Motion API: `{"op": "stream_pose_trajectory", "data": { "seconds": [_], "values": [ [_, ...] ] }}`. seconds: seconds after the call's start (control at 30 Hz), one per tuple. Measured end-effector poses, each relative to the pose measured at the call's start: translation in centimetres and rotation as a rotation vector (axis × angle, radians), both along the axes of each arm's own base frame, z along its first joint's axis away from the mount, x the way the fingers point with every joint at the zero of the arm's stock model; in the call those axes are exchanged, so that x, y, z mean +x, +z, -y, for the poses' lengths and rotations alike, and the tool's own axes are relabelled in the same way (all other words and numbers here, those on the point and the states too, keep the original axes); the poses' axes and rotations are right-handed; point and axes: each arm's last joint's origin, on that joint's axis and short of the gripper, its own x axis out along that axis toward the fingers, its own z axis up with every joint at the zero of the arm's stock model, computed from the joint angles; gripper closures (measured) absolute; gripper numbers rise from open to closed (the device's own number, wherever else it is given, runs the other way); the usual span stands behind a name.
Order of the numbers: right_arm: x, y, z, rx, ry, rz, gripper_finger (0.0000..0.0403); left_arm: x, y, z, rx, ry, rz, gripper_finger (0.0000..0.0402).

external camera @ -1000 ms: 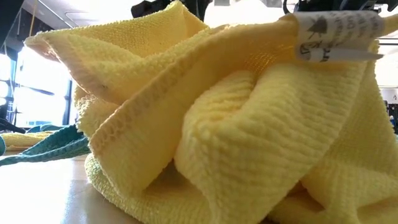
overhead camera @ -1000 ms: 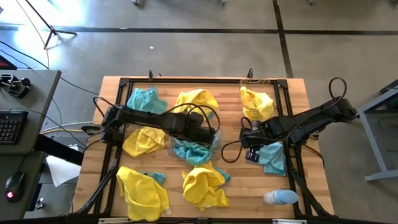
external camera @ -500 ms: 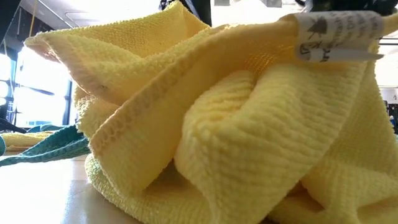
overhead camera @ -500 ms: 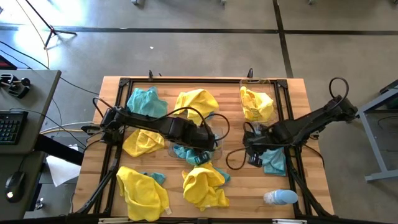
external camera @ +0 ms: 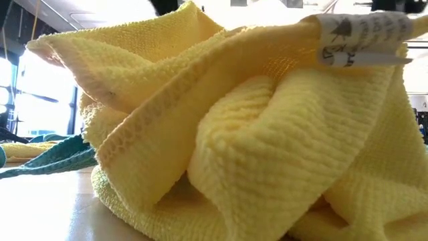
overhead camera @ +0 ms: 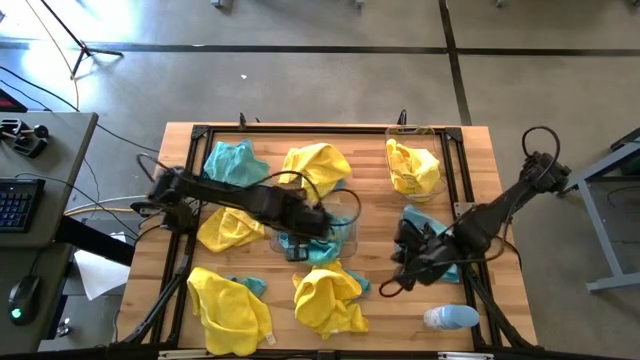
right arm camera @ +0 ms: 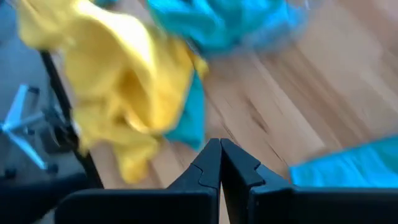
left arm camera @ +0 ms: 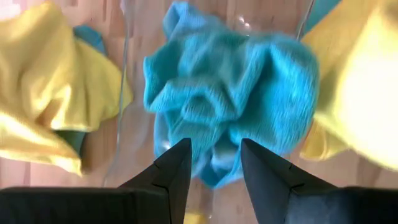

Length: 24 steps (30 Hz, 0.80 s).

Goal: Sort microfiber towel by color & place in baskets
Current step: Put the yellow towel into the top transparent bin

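The left gripper (overhead camera: pixel 296 247) hangs over the clear plastic rectangular basket (left arm camera: pixel 124 93) in the middle of the wooden slatted table (overhead camera: pixel 380 290), its two dark fingers (left arm camera: pixel 171 171) spread apart with nothing between them. Directly beyond those fingers, inside the basket, lies a crumpled teal-blue microfiber towel (left arm camera: pixel 230 99), and yellow towels lie outside the basket walls on both sides of it. The right gripper (right arm camera: pixel 220 163) has its fingers pressed together, empty, above bare wood. Beside it lies a teal towel (overhead camera: pixel 432 236), partly covered by the right arm. Ahead of it sits a yellow towel with teal cloth under it (overhead camera: pixel 327 297). A second clear basket (overhead camera: pixel 432 146) holding a crumpled yellow towel (overhead camera: pixel 412 166) stands at the table's far edge, well apart from the right gripper. The low view is almost wholly blocked by a yellow towel with a white label (external camera: pixel 254 147); both grippers are hidden there.
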Motion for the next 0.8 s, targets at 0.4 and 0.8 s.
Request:
{"op": "stream_pose_trajectory", "data": {
  "seconds": [0.4,0.8],
  "values": [
    [9.9,2.6,-6.1,-0.134,0.184,-0.052,0.0403,-12.4,0.2,-2.4,-0.117,0.108,0.277,0.0273],
    [14.3,-2.4,-8.9,-0.169,0.165,-0.183,0.0369,-16.6,-1.2,-1.9,-0.187,0.131,0.312,0.0273]
  ]
}}
